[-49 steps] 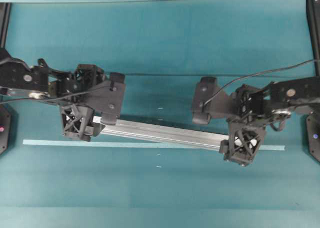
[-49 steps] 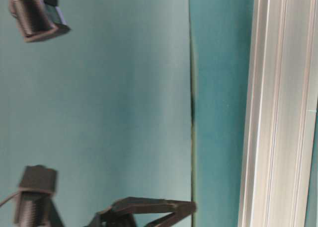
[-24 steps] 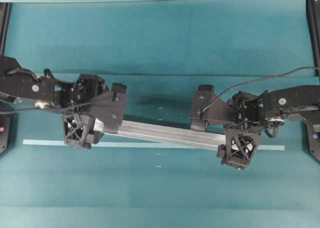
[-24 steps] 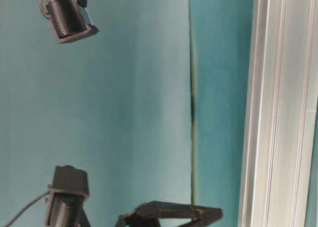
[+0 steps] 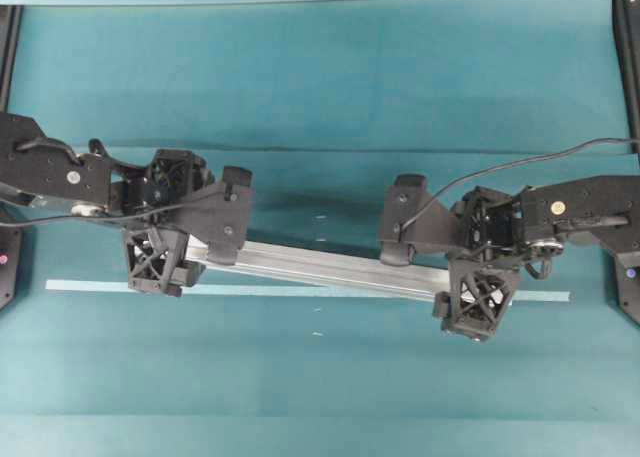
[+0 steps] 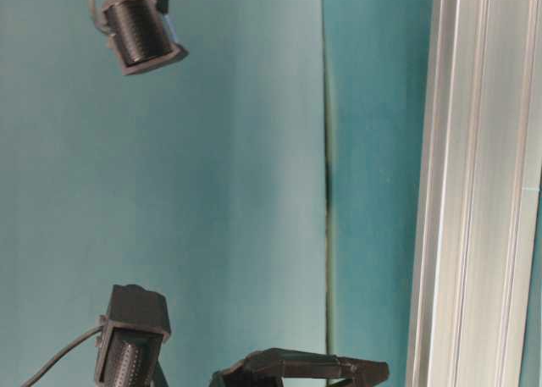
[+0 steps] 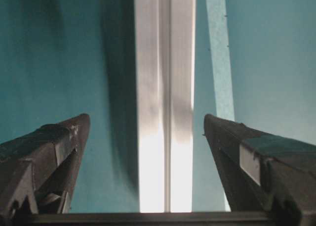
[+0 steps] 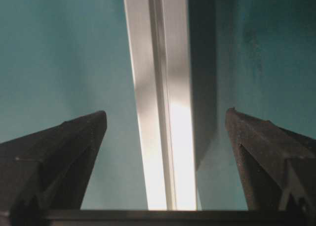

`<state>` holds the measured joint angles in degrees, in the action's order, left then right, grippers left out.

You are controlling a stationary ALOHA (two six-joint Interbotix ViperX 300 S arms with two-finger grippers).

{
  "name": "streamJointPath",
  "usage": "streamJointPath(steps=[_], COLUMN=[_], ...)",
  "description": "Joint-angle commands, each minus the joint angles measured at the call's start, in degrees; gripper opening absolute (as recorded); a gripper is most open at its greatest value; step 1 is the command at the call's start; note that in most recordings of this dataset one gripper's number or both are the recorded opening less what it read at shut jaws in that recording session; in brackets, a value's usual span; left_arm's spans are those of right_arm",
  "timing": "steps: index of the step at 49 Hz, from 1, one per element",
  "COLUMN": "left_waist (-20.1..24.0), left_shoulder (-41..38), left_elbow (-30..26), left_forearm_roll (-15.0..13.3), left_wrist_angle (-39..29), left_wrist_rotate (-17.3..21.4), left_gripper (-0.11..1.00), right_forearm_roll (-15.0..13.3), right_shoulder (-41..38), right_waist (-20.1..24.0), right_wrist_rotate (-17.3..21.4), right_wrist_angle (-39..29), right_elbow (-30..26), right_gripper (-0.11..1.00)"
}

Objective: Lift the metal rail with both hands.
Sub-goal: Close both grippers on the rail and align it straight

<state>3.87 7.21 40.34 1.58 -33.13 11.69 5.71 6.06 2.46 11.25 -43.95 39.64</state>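
The metal rail [image 5: 320,268] lies on the teal table [image 5: 320,87], long axis crosswise between the arms, slanting slightly so the end at the right gripper sits nearer the viewer. The left gripper [image 5: 185,247] straddles one end, jaws spread wide, a finger [image 7: 47,152] clear of the bar on each side, holding nothing. The right gripper [image 5: 445,267] straddles the other end likewise, fingers [image 8: 266,152] wide apart, nothing gripped. Both wrists pitch downward. A pale tape strip [image 5: 90,286] runs just beside the rail.
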Motion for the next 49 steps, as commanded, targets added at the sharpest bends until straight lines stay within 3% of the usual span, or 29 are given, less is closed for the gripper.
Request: streamJointPath(steps=[1, 29, 49], left_waist=[0.18, 0.35, 0.44], left_shoulder=[-0.09, -5.63, -5.27], left_elbow=[-0.44, 0.97, 3.6], left_forearm_roll=[0.09, 0.09, 0.09], left_wrist_angle=[0.44, 5.71, 8.44], left_wrist_rotate=[-0.09, -2.11, -2.64], left_gripper=[0.96, 0.96, 0.95], right_forearm_roll=[-0.09, 0.09, 0.09], right_shoulder=[-0.35, -2.11, -4.31], right_waist=[0.18, 0.44, 0.44], right_wrist_rotate=[-0.09, 0.18, 0.09], right_wrist_angle=[0.97, 9.32, 12.83], right_elbow=[0.62, 5.01, 5.89], right_gripper=[0.99, 0.99, 0.99])
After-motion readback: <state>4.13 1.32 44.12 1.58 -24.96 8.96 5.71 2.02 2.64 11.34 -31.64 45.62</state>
